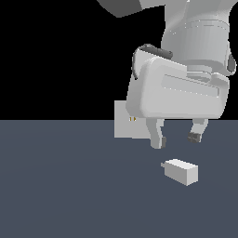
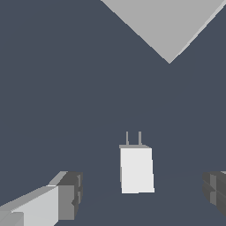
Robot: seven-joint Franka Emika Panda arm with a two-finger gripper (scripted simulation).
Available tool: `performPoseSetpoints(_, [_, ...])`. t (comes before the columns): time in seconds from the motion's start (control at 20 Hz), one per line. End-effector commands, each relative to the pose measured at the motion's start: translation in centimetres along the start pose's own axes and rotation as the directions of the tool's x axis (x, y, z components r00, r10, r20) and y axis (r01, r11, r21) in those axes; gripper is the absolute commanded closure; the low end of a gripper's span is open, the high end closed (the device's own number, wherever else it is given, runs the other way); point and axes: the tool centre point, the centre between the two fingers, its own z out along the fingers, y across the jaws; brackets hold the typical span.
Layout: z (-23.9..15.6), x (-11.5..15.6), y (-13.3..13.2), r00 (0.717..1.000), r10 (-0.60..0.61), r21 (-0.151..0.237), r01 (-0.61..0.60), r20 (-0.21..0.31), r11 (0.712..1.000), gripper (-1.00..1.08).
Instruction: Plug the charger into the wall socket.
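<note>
Your gripper hung closest to the exterior camera, jaws spread wide and holding nothing, just above the charger. That grey block lay on the dark floor, apart from both fingers, prong end toward the exterior view's left. Behind the gripper you had the wall socket standing upright, partly hidden, its two gold holes showing. Only the wrist view showed you the charger between the fingertips, two thin prongs aimed toward the socket's pale corner.
</note>
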Motion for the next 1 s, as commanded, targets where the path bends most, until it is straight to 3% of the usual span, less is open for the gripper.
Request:
performPoseSetpoints(0.0, [0.2,-0.2,0.2,1.000,-0.012,0.000,0.012,-0.003,1.000,-0.92])
performPoseSetpoints(0.45, [0.7,-0.4,0.3,1.000,-0.014,0.001,0.014,-0.004,1.000,-0.92])
performPoseSetpoints(0.95, [4.4,-0.9,0.2,1.000,-0.017,0.001,0.017,-0.004,1.000,-0.92])
